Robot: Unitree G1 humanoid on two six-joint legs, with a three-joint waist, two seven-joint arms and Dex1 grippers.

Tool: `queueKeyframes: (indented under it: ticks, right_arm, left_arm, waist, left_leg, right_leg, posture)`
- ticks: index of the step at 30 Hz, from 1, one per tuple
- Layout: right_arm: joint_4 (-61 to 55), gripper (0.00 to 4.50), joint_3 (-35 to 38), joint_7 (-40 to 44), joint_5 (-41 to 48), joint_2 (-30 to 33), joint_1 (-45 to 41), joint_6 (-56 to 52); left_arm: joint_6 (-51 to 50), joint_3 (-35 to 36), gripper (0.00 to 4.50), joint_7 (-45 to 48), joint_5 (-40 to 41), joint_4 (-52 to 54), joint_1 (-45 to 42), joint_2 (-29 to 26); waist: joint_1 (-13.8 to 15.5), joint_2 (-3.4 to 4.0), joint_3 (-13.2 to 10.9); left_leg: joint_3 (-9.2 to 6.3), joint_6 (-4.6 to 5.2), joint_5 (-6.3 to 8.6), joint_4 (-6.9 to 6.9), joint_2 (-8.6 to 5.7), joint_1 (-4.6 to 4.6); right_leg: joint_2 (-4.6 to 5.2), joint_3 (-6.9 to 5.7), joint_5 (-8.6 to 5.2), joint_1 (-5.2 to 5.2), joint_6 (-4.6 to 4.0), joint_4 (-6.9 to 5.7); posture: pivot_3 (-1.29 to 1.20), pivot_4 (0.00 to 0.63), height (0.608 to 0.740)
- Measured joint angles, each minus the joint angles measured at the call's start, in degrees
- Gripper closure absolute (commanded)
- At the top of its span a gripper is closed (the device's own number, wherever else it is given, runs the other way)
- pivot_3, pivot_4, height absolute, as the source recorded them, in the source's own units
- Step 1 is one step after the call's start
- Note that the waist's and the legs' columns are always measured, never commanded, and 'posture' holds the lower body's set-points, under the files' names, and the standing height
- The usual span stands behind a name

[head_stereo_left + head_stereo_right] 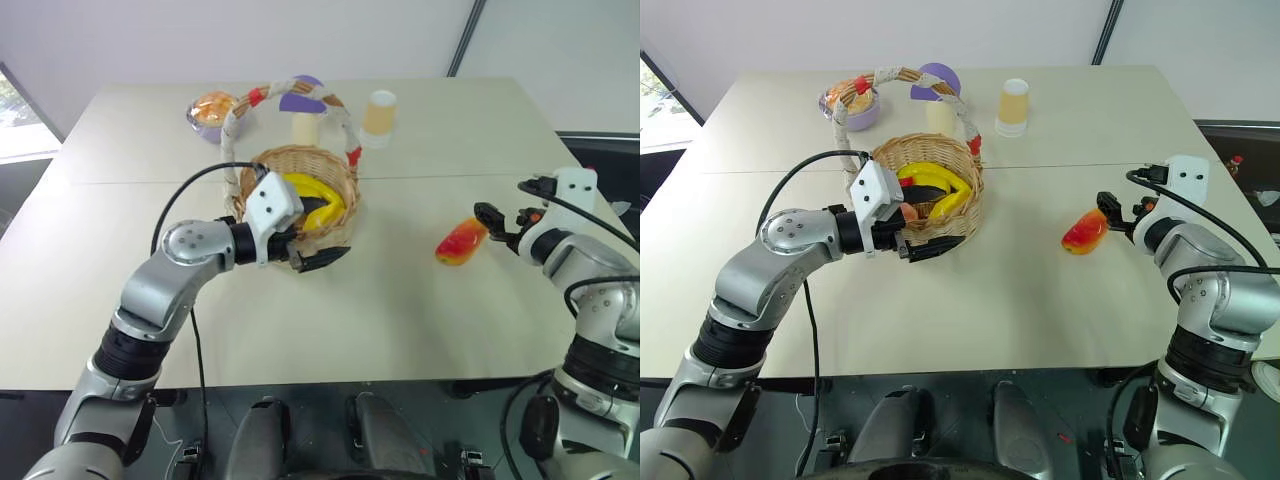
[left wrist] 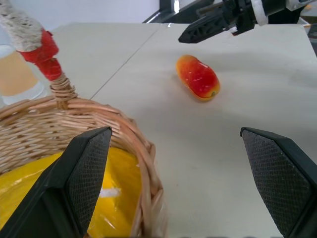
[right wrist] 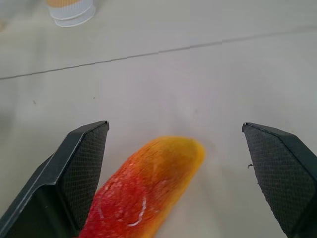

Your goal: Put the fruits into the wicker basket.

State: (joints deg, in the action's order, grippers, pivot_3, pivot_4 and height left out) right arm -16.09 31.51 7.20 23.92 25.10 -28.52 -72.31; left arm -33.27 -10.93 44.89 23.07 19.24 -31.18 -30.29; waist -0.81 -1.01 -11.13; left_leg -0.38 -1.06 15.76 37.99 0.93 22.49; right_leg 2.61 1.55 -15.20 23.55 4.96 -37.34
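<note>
While your left gripper (image 1: pixel 318 252) hangs at the near rim of the wicker basket (image 1: pixel 330 170) with its jaws released and empty, the basket already carries a load: a yellow banana-like piece (image 1: pixel 318 192) fills most of it, and in the right eye view a reddish-orange fruit (image 1: pixel 908 212) peeks out just behind the gripper, so you can judge at least one fruit delivered. What plainly remains is the mango-like fruit (image 1: pixel 461 242), lying on the worktop well apart from the basket, at about three o'clock from it. Your right gripper (image 1: pixel 1118 216) sits just beside that fruit on its far right, jaws spread wide and holding nothing; its wrist view shows the fruit between the two open fingers but not yet clasped. The pink peach-like fruit you cannot confirm from here; it may be in the basket under the banana, or it may be the orange shape in the purple bowl (image 1: pixel 862 116) at eleven o'clock of the basket. The pale orange cup (image 1: pixel 379 113) and the purple-capped mushroom (image 1: pixel 937 90) stand behind the basket and should stay. No brand, label or writing can be read anywhere.
</note>
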Motion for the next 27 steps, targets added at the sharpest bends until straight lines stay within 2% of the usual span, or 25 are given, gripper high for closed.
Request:
queueKeyframes:
  ticks: [8,18,21,24,25,27]
  right_arm:
    - [-2.3,0.0,2.5,-2.9,1.2,-6.4,-0.6,-8.4]
    - [2.5,0.0,1.4,-5.6,-0.8,-10.1,-1.2,-5.1]
    - [3.6,0.92,0.5,-6.0,-1.2,-10.6,-1.2,-3.7]
    - [3.9,2.43,0.1,-6.4,-1.4,-10.5,-1.2,-2.8]
    - [3.9,2.72,-0.3,-6.4,-1.5,-10.5,-1.2,-2.5]
    - [3.9,2.85,-1.5,-6.0,-1.7,-10.0,-1.1,-2.0]
  left_arm:
    - [0.0,-1.3,0.05,1.4,0.1,0.0,0.4,0.9]
    - [-0.2,-1.6,0.05,1.3,0.1,2.0,1.6,1.1]
    - [-0.2,-1.6,0.0,1.2,0.1,2.8,2.2,1.0]
    - [-0.2,-1.6,0.0,1.2,0.1,3.5,2.9,0.9]
    - [-0.2,-1.6,0.0,1.2,0.0,3.5,3.2,0.9]
    - [-0.2,-1.6,0.0,1.1,0.1,3.6,3.6,0.9]
  waist:
    - [-0.2,0.02,0.0]
    - [-0.2,0.06,0.0]
    - [-0.3,0.07,0.0]
    - [-0.2,0.07,0.0]
    - [-0.2,0.07,0.0]
    - [-0.2,0.07,0.0]
  left_leg:
    - [0.0,0.02,0.01,0.0,0.0,0.01]
    - [0.02,0.02,0.01,-0.01,-0.01,0.02]
    - [0.01,0.02,0.01,-0.01,0.0,0.02]
    - [0.01,0.02,0.01,-0.01,-0.01,0.02]
    - [0.01,0.02,0.01,-0.01,-0.01,0.02]
    - [0.01,0.02,0.01,-0.01,0.0,0.02]
  right_leg:
    - [-0.03,0.0,0.0,0.01,0.0,0.03]
    - [-0.03,0.01,0.0,0.02,0.01,0.03]
    - [-0.03,0.01,0.0,0.02,0.01,0.03]
    - [-0.02,0.01,0.0,0.02,0.01,0.03]
    - [-0.02,0.01,0.0,0.02,0.01,0.04]
    - [-0.03,0.01,0.0,0.03,0.01,0.04]
  posture:
    - [0.0,0.15,0.74]
    - [0.0,0.15,0.74]
    - [0.0,0.15,0.74]
    - [0.0,0.15,0.74]
    - [0.0,0.15,0.74]
    - [0.0,0.15,0.74]
